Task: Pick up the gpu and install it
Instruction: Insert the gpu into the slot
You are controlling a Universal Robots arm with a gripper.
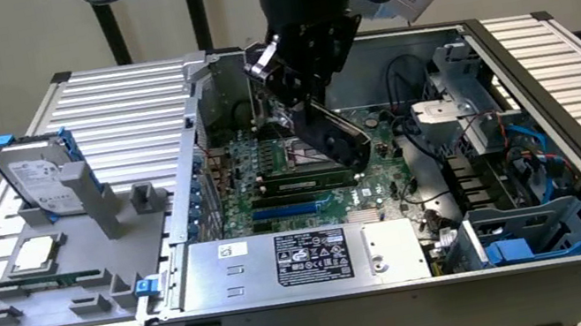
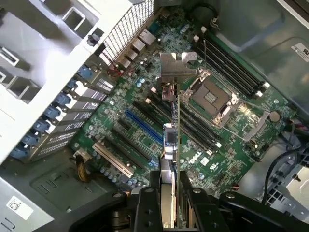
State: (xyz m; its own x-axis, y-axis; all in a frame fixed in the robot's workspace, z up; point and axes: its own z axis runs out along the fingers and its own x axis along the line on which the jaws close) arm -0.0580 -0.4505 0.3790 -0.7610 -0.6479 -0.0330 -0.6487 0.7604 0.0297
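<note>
My gripper (image 1: 302,71) hangs inside the open computer case (image 1: 413,312), shut on the gpu (image 1: 336,135). The card is tilted, black cooler outward, with its lower end just above the green motherboard (image 1: 244,207). In the wrist view the gpu (image 2: 170,140) appears edge-on between my black fingers (image 2: 145,208), and its silver end bracket (image 2: 176,65) points away from the camera. It hovers over the memory slots, with the blue slot (image 2: 144,127) slightly to one side. The card is not seated in any slot.
A grey fixture (image 1: 87,297) at the exterior view's left holds a silver hard drive with blue rails (image 1: 39,176), a processor chip (image 1: 34,254) and a memory stick (image 1: 49,282). The power supply (image 1: 301,260), CPU socket (image 2: 211,96), cables and blue drive cage (image 1: 532,239) crowd the case.
</note>
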